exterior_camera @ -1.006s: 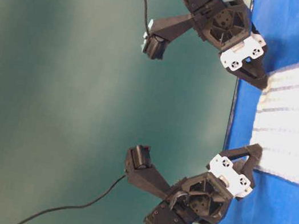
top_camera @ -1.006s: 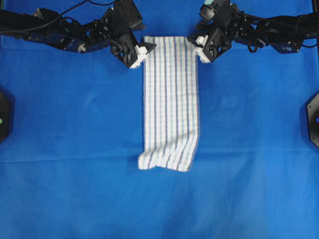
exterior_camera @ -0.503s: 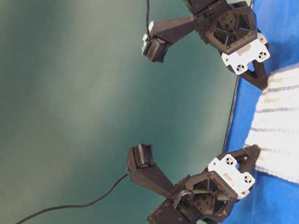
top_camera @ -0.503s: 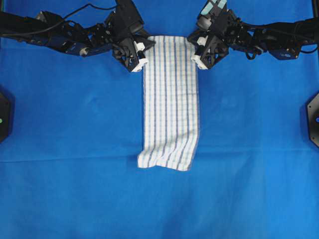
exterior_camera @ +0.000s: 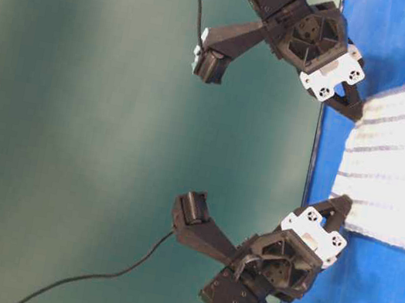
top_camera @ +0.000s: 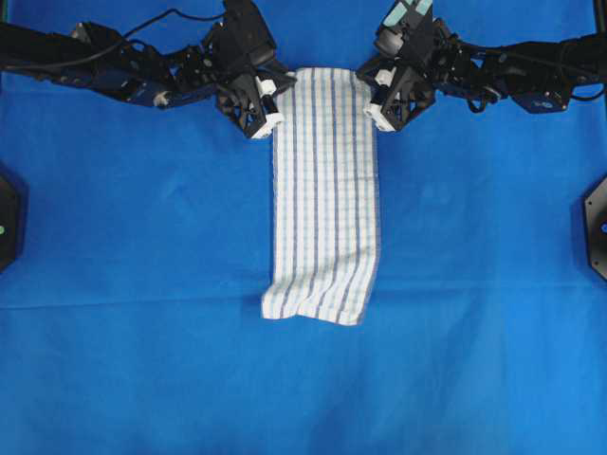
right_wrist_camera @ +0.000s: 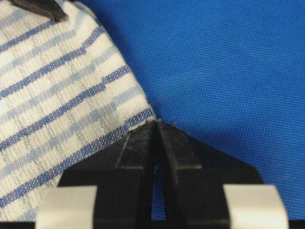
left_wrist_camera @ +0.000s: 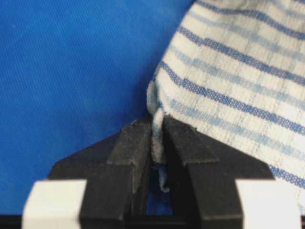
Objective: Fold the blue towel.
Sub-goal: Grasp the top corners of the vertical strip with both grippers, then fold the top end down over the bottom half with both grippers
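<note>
The blue towel (top_camera: 325, 199), white with thin blue stripes, lies as a long strip down the middle of the table covering, its near end slightly rumpled. My left gripper (top_camera: 278, 101) is at its far left corner. The left wrist view has that gripper (left_wrist_camera: 157, 125) shut, with a fold of towel (left_wrist_camera: 238, 81) hem pinched between the fingers. My right gripper (top_camera: 368, 95) is at the far right corner. There the gripper (right_wrist_camera: 156, 124) is shut on the very tip of the towel (right_wrist_camera: 52, 86) corner. At table level, the left gripper (exterior_camera: 344, 202) and right gripper (exterior_camera: 358, 115) flank the towel (exterior_camera: 395, 170) end.
A plain blue covering (top_camera: 142, 284) spreads over the whole table. Black mounts sit at its left edge (top_camera: 6, 223) and right edge (top_camera: 597, 227). Both arms reach in from the left and right sides, with cables (exterior_camera: 196, 9) trailing behind them against a green wall.
A second ago both grippers stood open around the towel's far corners. Both have since closed on them. The arms have barely shifted in the last half second.
</note>
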Controlling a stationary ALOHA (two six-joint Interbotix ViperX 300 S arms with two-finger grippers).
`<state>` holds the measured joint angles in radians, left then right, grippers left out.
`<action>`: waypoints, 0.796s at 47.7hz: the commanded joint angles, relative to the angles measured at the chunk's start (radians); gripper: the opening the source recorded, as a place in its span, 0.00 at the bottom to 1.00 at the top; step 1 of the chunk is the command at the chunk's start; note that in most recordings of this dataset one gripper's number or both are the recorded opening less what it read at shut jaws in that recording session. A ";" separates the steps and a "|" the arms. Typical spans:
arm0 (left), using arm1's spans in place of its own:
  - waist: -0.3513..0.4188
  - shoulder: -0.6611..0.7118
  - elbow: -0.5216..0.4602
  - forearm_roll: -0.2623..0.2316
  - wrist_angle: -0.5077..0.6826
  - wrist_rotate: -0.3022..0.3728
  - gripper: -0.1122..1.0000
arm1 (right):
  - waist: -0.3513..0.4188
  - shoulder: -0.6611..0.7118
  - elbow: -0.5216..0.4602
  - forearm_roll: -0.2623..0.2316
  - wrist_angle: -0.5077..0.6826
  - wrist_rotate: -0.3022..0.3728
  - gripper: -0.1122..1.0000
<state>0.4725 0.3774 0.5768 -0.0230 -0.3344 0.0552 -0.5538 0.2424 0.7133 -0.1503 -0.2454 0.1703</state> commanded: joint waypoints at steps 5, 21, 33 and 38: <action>0.063 -0.015 -0.043 -0.003 -0.005 0.005 0.15 | -0.043 -0.014 -0.041 0.002 -0.006 -0.002 0.13; 0.092 -0.015 -0.067 -0.003 0.026 0.003 0.15 | -0.077 -0.014 -0.077 -0.002 -0.006 -0.014 0.13; 0.075 -0.040 -0.058 -0.003 0.029 0.002 0.15 | -0.078 -0.025 -0.091 -0.003 -0.003 -0.015 0.13; 0.057 -0.072 -0.049 -0.003 0.041 0.002 0.15 | -0.071 -0.051 -0.083 -0.003 0.000 -0.012 0.13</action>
<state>0.5461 0.3605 0.5308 -0.0245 -0.2961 0.0583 -0.6289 0.2378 0.6412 -0.1519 -0.2424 0.1549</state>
